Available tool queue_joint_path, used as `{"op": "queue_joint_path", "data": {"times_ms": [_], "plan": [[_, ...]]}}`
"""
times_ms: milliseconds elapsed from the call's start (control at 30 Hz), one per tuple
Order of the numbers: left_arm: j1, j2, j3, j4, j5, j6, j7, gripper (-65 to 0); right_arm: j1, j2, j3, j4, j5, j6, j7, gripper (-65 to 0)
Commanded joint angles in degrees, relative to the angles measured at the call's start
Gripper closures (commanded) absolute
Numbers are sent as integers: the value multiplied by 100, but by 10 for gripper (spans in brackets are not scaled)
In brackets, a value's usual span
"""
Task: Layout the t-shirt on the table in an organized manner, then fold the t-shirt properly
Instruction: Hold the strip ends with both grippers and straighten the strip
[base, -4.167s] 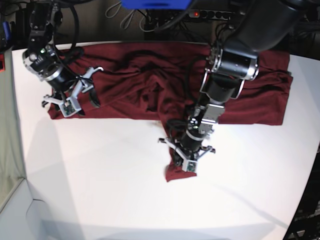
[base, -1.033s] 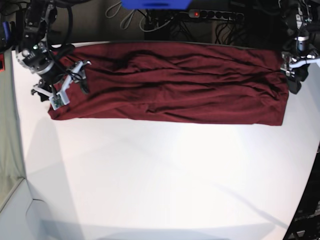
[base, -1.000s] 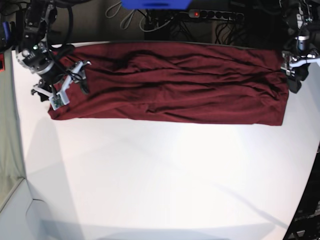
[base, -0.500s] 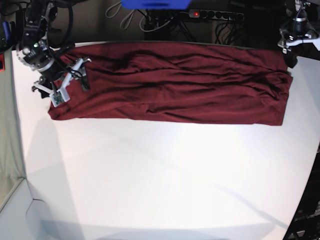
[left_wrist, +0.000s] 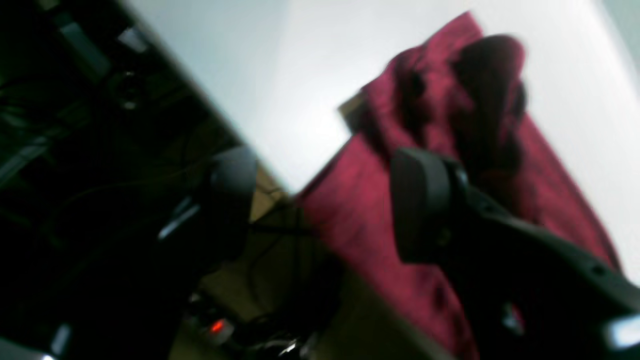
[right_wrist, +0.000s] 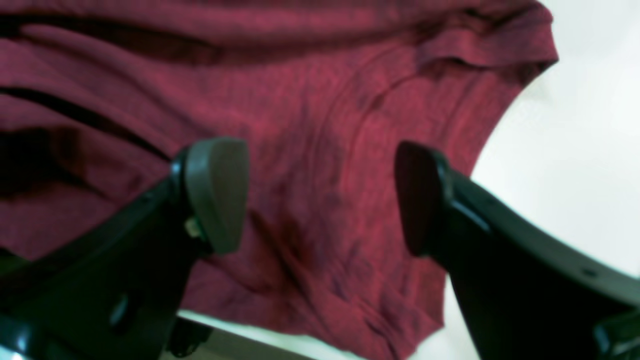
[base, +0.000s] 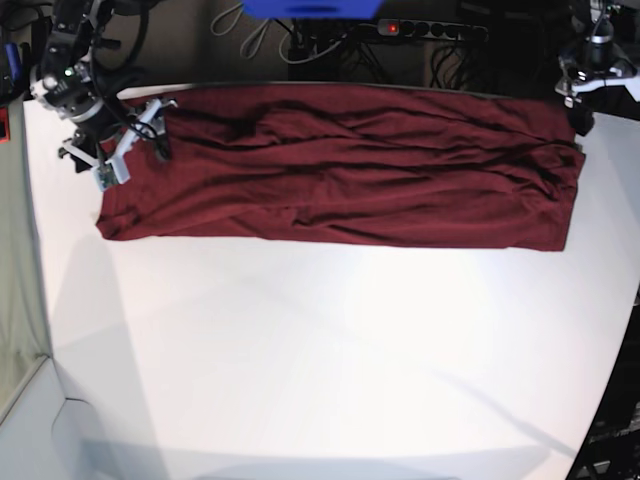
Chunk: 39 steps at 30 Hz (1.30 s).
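One garment, one table, two grippers.

A single dark maroon knit t-shirt (base: 340, 165) lies on a single broad matte white table (base: 320, 360). Two black robot grippers show: the right gripper (base: 118, 148) and the left gripper (base: 580, 95), each with two fingers, four fingers in all. Behind the table there is one blue object (base: 310, 8), and one black power strip (base: 430, 30) with one red light.
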<state>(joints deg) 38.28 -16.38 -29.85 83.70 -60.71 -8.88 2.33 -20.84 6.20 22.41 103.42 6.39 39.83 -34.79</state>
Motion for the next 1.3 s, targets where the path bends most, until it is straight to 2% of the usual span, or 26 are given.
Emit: {"op": "queue_joint_path", "data": {"times_ms": [0,300,600,800,1100,1267], "plan": [[88,-89,-44,-14,-52,-39,-140,-413,-4,62,49,80,51,17,107,-465],[-237,-133,264,-410,-52,-39,-132,-412,-48,62,49,80,51,17,116,-465],[-307,-98,281,-339,-52,-39,-132,-411,-21,62,49,80,51,17,116,-465],[-263,-89,281,-331,-52,-39,-132,-308,-13,70,49,80,51,17,116,-465],[-272,-89,281,-357,-52,-39,-132,-310,-30,97,49,80,51,17,116,-465],[-272,-89,255,-348,-52,-39,-132,-200,-48,97,49,80,51,17,116,-465]]}}
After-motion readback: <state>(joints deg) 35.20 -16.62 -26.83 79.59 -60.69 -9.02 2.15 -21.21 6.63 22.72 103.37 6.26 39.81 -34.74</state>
